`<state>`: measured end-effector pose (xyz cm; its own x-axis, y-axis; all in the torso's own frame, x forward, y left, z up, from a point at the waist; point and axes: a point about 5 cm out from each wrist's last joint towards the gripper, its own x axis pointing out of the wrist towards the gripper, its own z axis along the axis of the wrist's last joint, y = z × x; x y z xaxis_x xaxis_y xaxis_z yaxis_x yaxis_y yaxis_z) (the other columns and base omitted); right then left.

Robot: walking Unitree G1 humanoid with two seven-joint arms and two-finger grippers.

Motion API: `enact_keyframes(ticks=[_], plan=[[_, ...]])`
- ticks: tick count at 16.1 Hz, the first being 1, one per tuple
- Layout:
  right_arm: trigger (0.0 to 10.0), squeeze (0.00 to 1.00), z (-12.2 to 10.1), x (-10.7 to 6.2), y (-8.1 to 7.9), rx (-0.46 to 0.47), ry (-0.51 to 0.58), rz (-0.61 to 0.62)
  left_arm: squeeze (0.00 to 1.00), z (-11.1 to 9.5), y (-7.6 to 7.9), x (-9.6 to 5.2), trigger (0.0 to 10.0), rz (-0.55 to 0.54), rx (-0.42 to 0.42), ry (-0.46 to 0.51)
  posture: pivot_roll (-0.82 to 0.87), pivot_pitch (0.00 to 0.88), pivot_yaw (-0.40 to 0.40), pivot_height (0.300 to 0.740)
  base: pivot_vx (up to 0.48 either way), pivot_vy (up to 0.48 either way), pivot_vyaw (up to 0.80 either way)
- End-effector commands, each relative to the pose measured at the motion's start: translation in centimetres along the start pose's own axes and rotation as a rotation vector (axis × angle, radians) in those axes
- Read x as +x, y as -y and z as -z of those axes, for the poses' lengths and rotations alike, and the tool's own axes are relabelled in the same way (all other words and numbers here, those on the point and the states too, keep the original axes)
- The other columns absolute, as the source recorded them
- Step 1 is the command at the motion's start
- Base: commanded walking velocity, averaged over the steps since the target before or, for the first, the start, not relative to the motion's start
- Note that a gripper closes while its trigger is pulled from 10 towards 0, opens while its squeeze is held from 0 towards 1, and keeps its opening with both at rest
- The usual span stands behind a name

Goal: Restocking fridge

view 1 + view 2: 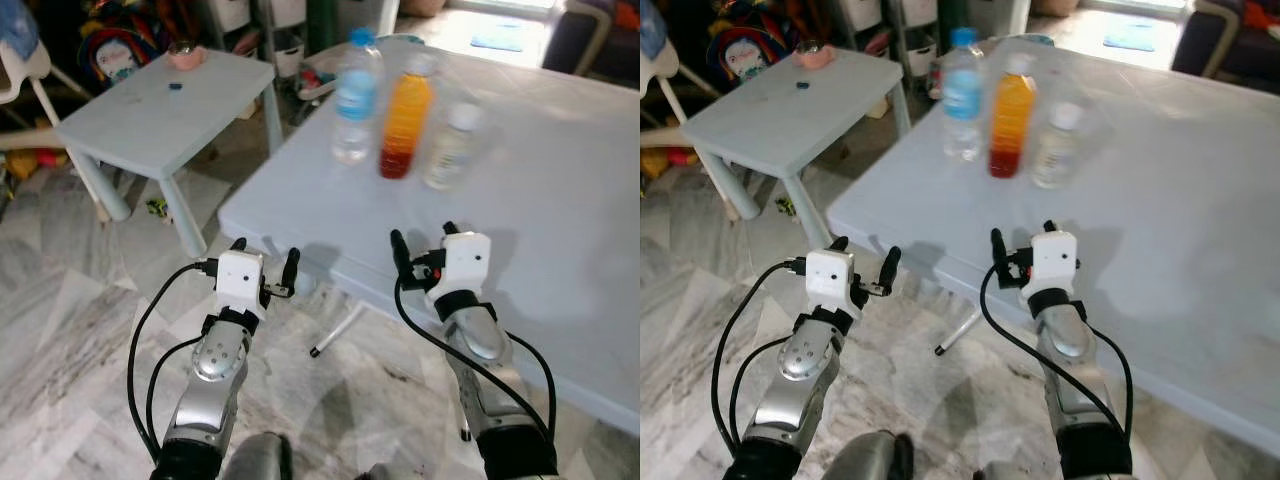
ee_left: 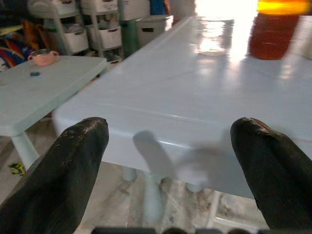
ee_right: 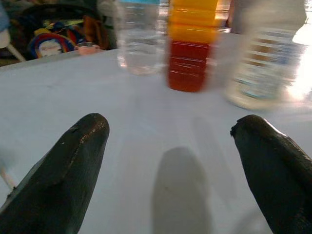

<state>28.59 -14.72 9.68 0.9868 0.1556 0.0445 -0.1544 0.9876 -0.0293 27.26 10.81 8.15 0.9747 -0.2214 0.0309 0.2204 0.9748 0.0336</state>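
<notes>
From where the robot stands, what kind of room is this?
Likely a lived-in family room or play area in a home, not a kitchen proper. Clues: a marble-look tiled floor, a small low table with a pink cup, and a big plastic table holding three drink bottles.

Bright daylight from the far window, glare across the table [image 2: 214, 44] (bottles [image 3: 253, 58] softly blurred).

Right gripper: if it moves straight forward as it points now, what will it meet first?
Probably the orange bottle, which stands straight ahead of the open right gripper between a clear bottle and a milky-white one. The table between them looks free.
</notes>
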Motion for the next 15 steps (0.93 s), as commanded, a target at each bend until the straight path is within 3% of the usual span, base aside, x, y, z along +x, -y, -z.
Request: enact_keyframes(ticks=[1, 4, 12, 14, 15], plan=[[10.0, 0.00, -0.3, 0.2, -0.6, 0.014, 0.010, -0.019, 0.00, -0.4, -0.8, -0.2, 10.0, -0.030, -0.010, 0.019, 0.01, 0.106, 0.020, 0.740, 0.000, 0.431, 0.00], [10.0, 0.00, -0.3, 0.2, -0.6, 0.020, 0.009, -0.021, 0.00, -0.5, -0.7, -0.3, 10.0, -0.012, -0.020, 0.025, 0.01, 0.108, 0.019, 0.740, 0.000, 0.456, 0.00], [10.0, 0.00, -1.0, 1.2, -0.4, -0.128, 0.052, 0.038, 0.00, -0.9, -0.4, -0.5, 10.0, -0.008, 0.023, 0.038, 0.01, 0.113, 0.018, 0.740, 0.000, 0.000, 0.00], [10.0, 0.00, -1.2, 1.6, -0.1, -0.126, 0.025, 0.049, 0.00, -0.8, -0.3, -0.6, 10.0, -0.001, 0.024, 0.039, 0.01, 0.113, 0.017, 0.740, 0.000, 0.000, 0.00], [10.0, 0.00, -2.5, 1.7, 0.4, -0.202, 0.106, 0.067, 0.00, -1.0, -0.5, -0.8, 10.0, -0.009, 0.019, 0.047, 0.02, 0.111, 0.018, 0.740, 0.000, 0.000, 0.00]])
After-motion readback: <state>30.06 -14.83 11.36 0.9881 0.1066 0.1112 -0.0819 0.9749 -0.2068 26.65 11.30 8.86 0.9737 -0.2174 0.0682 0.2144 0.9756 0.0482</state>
